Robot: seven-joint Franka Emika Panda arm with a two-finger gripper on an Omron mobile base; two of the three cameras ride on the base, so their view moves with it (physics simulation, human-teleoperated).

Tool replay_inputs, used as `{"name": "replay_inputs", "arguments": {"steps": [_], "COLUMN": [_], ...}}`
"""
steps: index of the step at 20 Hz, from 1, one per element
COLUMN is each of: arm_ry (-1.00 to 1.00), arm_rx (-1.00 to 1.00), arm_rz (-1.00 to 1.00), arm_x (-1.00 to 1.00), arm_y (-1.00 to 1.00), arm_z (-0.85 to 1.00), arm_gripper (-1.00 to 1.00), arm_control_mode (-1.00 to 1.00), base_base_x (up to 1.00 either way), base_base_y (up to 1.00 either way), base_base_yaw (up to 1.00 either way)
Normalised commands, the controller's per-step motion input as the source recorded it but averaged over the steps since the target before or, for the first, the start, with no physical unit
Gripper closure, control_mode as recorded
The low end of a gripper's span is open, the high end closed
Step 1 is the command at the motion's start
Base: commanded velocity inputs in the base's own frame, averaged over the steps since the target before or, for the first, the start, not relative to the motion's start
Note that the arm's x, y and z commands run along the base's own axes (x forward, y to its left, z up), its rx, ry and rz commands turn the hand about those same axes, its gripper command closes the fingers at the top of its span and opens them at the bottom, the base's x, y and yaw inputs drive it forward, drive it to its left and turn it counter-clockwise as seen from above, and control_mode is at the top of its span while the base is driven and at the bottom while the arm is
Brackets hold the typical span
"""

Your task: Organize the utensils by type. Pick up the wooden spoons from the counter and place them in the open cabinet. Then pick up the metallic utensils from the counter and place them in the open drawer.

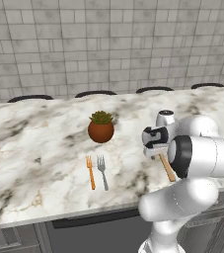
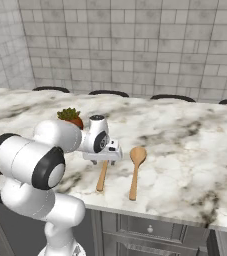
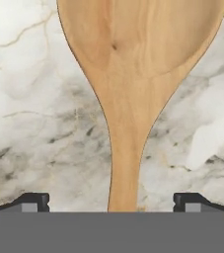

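My gripper [image 3: 112, 202] is open and hangs low over one wooden spoon [image 3: 133, 74]. Its fingertips [image 3: 32, 201] stand on either side of the spoon's slim handle, with the oval bowl ahead of them. In the right base view the gripper [image 2: 102, 156] covers that spoon's bowl and only the handle [image 2: 102, 179] shows. The other wooden spoon [image 2: 135, 172] lies just to its right on the marble counter [image 2: 195, 145]. In the left base view the gripper [image 1: 155, 148] is right of an orange fork [image 1: 90, 173] and a grey metal fork [image 1: 102, 172]. The cabinet and the drawer are under the counter.
A potted plant [image 1: 101, 127] in a round brown pot stands behind the forks, left of the gripper. The counter's front edge [image 1: 59, 217] runs close to the utensils, over dark cabinetry. A tiled wall [image 1: 108, 44] closes the back.
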Motion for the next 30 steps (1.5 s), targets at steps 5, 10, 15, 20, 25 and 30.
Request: {"name": "replay_inputs", "arguments": {"steps": [5,10,15,20,25,30], "arm_ry": [0.00,0.00,0.00,0.00,0.03,0.00], "arm_rx": [0.00,0.00,0.00,0.00,0.04,0.08], "arm_rz": [0.00,0.00,0.00,0.00,0.01,0.20], "arm_x": [0.28,0.20,0.12,-0.05,-0.07,-0.06], "arm_y": [-0.01,-0.04,-0.05,-0.10,-0.08,0.01], "arm_z": [-0.23,-0.26,-0.14,-0.01,0.09,0.75], "arm_gripper": [-1.00,-1.00,1.00,1.00,1.00,1.00], "arm_control_mode": [-1.00,-1.00,-1.00,-1.00,-1.00,-1.00], "base_base_x": [0.00,0.00,0.00,0.00,0.00,0.00], "base_base_y": [0.00,0.00,0.00,0.00,0.00,0.00], "base_base_yaw": [0.00,0.00,0.00,0.00,0.00,0.00]}}
